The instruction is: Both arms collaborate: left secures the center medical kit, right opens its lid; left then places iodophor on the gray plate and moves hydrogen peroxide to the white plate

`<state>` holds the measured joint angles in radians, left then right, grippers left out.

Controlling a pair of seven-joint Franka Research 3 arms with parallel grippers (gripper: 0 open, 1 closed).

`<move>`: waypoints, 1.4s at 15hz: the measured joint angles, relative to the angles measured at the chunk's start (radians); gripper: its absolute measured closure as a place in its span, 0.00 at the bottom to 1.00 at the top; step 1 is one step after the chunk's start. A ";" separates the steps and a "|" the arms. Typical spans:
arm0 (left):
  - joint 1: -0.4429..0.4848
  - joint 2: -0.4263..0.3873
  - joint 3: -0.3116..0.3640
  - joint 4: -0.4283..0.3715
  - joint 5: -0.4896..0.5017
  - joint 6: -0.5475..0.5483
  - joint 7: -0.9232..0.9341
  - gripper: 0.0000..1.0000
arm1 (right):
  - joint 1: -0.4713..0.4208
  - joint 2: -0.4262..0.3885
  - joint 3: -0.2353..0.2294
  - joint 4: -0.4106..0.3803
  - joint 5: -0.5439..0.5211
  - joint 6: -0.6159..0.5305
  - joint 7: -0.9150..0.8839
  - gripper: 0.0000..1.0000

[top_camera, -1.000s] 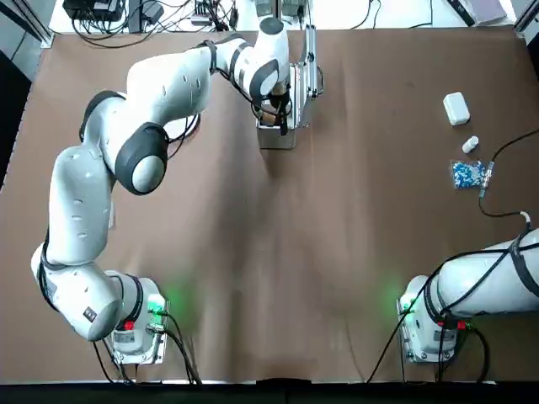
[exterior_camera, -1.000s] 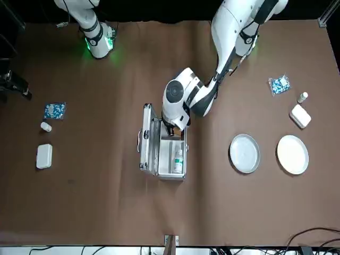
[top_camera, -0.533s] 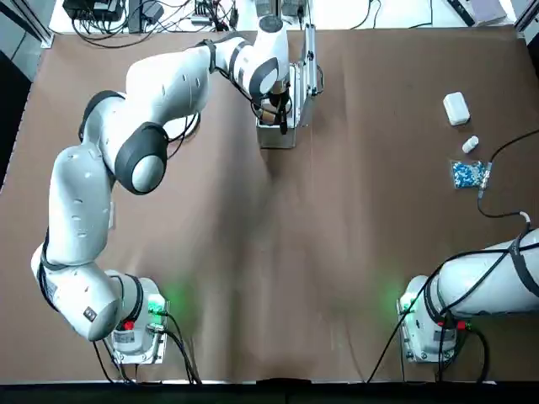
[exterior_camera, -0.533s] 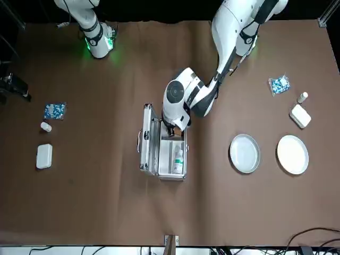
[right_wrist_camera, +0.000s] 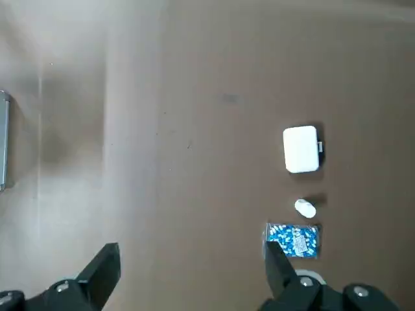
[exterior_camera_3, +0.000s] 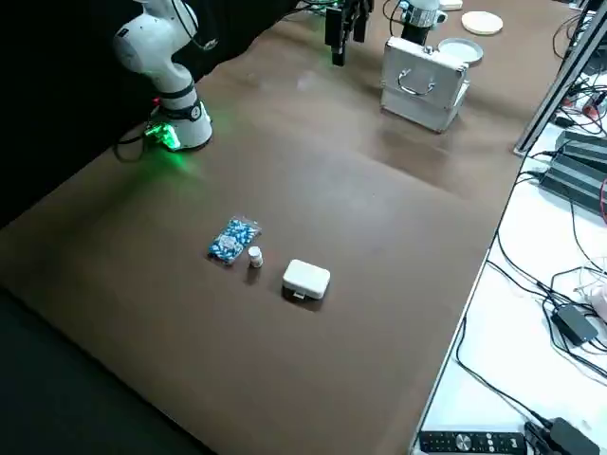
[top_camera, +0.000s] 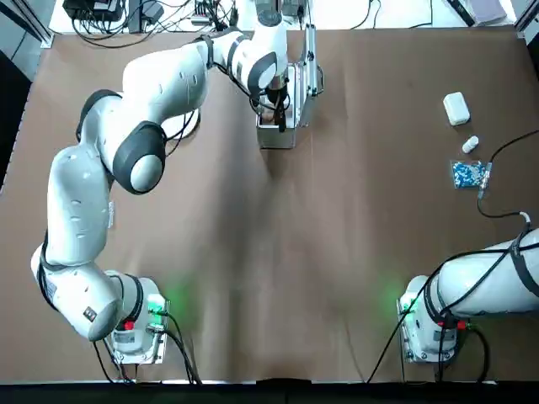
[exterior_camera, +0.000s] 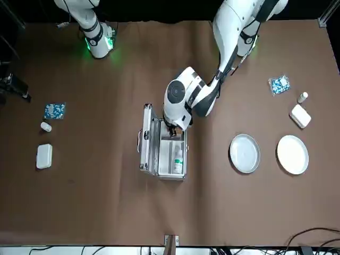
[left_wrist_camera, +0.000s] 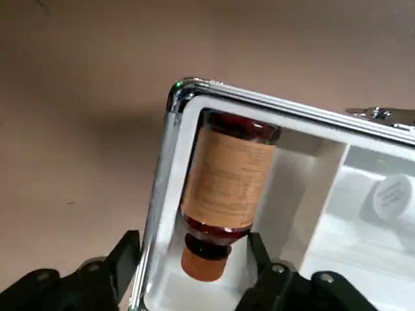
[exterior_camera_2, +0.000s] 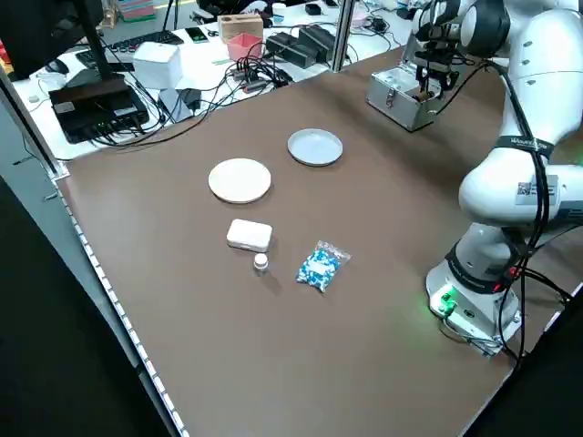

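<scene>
The iodophor (left_wrist_camera: 225,197) lies on its side in the end compartment of the open medical kit (exterior_camera: 171,154), the left gripper (left_wrist_camera: 194,259) hanging just above with fingers apart either side of the bottle's cap end, not yet clamped. One finger sits close to the kit's metal rim and could catch it or shove the case; a grip on the narrow neck may let the bottle swing or slip. The lid (exterior_camera: 145,138) stands raised. Beside the kit waits the gray plate (exterior_camera: 244,153). The right gripper (right_wrist_camera: 188,275), well clear of the kit, is spread open and idle.
</scene>
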<state>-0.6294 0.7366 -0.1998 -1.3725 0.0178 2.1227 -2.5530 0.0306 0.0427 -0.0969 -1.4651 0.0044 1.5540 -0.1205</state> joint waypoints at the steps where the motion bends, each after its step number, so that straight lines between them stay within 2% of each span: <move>1: 0.000 -0.002 0.001 0.001 0.000 -0.004 0.000 0.27 | 0.000 0.000 0.000 0.000 0.000 0.000 0.000 0.01; 5: 0.020 -0.027 0.035 0.038 0.033 -0.019 0.019 0.27 | 0.000 0.000 0.000 0.000 -0.001 0.001 0.000 0.01; 11: 0.037 -0.053 0.037 0.049 0.035 -0.012 0.087 0.27 | 0.000 0.000 0.001 -0.001 -0.001 0.001 0.000 0.01; 19: 0.005 -0.004 0.037 0.048 0.035 0.040 0.121 0.28 | 0.000 0.000 0.003 -0.001 -0.001 -0.001 0.000 0.01; 21: -0.007 0.010 0.037 0.048 0.035 0.047 0.121 0.32 | 0.000 0.000 0.005 -0.002 -0.001 -0.002 0.000 0.01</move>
<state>-0.6361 0.7470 -0.1630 -1.3242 0.0528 2.1694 -2.4318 0.0307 0.0427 -0.0916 -1.4668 0.0035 1.5525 -0.1209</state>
